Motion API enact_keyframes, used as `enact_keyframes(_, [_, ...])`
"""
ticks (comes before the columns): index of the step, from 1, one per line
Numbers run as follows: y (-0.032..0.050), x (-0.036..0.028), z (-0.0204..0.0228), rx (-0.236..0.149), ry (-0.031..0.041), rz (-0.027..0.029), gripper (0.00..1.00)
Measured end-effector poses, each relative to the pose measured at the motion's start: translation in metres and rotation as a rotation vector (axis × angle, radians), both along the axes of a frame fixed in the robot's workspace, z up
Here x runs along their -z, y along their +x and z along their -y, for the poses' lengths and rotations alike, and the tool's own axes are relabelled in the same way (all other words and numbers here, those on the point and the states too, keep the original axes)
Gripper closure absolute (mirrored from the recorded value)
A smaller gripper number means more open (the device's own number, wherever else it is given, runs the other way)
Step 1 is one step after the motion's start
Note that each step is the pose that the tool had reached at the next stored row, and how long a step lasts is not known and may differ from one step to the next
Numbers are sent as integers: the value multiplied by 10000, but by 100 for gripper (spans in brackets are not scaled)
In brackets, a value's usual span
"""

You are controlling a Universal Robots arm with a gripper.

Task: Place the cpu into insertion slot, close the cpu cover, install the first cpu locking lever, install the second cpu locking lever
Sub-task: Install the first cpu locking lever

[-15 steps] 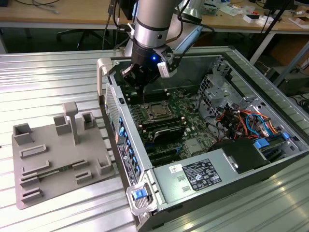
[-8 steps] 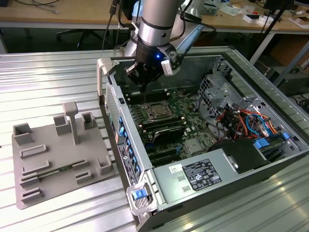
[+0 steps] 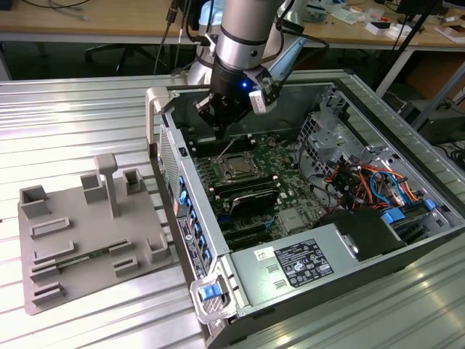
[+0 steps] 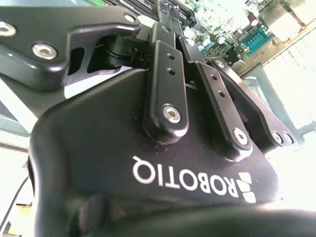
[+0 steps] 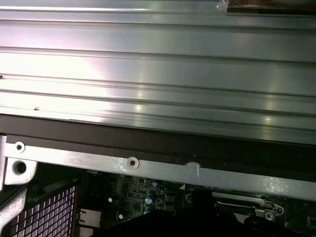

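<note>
End effector (image 3: 220,123) above cpu (image 3: 237,166), inside case (image 3: 407,145).

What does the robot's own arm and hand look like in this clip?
A silver-grey cylindrical arm with black cables running alongside ends in a black hand lit by a small blue light. In the second wrist view, the glossy black hand body carries white lettering, with bolted black linkage bars.

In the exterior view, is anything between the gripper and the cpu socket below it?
Nothing that shows. In the exterior view the gripper hangs just above the cpu socket on the motherboard, with only a short open gap between them. The fingertips themselves are hard to make out.
</note>
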State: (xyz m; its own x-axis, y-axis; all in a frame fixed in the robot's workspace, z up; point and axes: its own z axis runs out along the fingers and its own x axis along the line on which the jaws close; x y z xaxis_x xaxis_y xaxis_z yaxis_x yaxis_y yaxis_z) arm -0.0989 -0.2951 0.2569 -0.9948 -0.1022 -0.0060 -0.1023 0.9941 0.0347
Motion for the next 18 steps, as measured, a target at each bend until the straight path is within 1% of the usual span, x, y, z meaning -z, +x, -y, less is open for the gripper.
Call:
enact_keyframes(2, [1, 6, -1, 0, 1, 1, 89])
enact_keyframes(6, [10, 94, 0, -1, 1, -1, 89])
enact_keyframes(7, [33, 119, 0, 0, -1, -1, 89])
enact_keyframes(8, [49, 129, 0, 0, -2, -2, 89])
enact_keyframes(10, [118, 166, 2, 0, -17, -1, 89])
enact_keyframes(12, [142, 182, 9, 0, -26, -2, 89])
enact_keyframes(18, [229, 291, 12, 0, -86, -2, 89])
